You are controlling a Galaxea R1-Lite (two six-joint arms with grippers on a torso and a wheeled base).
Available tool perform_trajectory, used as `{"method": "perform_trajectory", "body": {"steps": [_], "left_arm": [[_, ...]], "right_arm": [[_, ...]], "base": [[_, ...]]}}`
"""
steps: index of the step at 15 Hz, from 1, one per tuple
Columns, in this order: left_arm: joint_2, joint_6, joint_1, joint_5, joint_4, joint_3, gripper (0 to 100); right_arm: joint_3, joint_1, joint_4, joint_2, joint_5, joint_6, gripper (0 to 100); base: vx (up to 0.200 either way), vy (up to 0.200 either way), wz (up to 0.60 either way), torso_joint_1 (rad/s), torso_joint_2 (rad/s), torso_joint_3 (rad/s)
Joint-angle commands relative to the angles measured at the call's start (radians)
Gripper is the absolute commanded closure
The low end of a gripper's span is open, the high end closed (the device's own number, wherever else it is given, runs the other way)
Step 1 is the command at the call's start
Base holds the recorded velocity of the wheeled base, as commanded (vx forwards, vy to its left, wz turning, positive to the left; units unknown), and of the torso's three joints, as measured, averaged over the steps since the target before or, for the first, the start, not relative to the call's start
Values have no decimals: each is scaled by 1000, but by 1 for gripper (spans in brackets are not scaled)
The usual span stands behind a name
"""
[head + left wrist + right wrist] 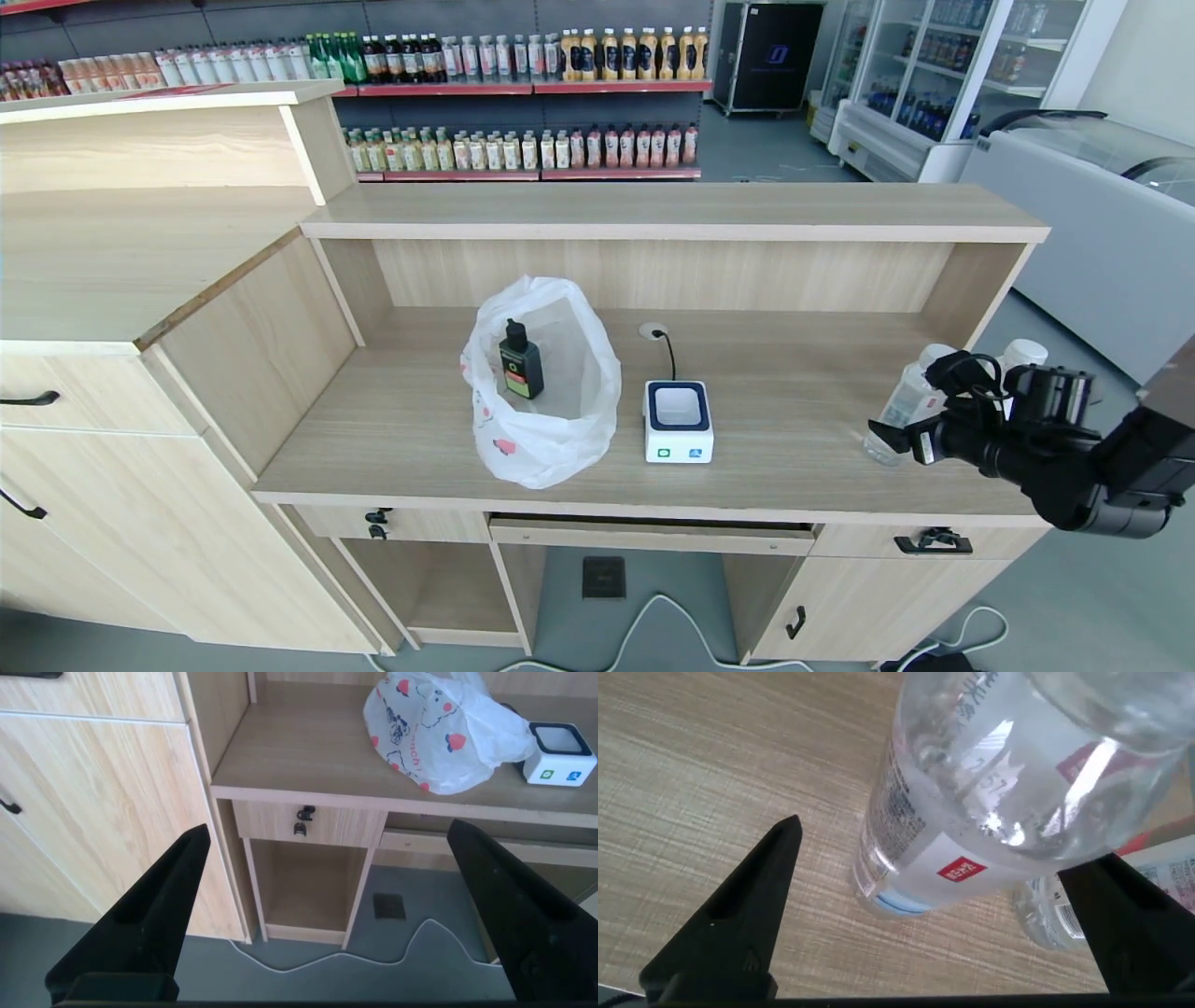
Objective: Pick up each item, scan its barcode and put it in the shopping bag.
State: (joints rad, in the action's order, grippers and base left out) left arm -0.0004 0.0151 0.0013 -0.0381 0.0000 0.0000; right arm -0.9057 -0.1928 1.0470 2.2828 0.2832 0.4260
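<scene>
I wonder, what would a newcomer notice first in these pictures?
The white shopping bag stands in the middle of the counter with a dark bottle inside, a white scanner just beside it. At the counter's right end, the right gripper holds its jaws open on either side of a clear bottle.

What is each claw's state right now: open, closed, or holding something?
Left claw: open, holding nothing.
Right claw: open, one finger on either side of the clear bottle, not gripping it.
</scene>
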Motion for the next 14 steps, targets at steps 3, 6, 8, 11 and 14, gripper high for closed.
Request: {"method": "perform_trajectory", "body": {"steps": [3,6,8,11,14], "left_arm": [[0,0,0,0,0,0,0],[0,0,0,0,0,0,0],[0,0,0,0,0,0,0],[0,0,0,0,0,0,0],[0,0,0,0,0,0,0]], "right_arm": [[-41,21,34,64,1,0,0],[-65,38,42,93,2,-3,0],[-74,47,54,109,2,-4,0],[-96,59,61,124,2,-6,0],[-107,75,64,130,2,-12,0]], "base": [[0,0,0,0,0,0],[0,0,0,0,0,0],[0,0,0,0,0,0],[0,0,0,0,0,0],[0,0,0,0,0,0]]}}
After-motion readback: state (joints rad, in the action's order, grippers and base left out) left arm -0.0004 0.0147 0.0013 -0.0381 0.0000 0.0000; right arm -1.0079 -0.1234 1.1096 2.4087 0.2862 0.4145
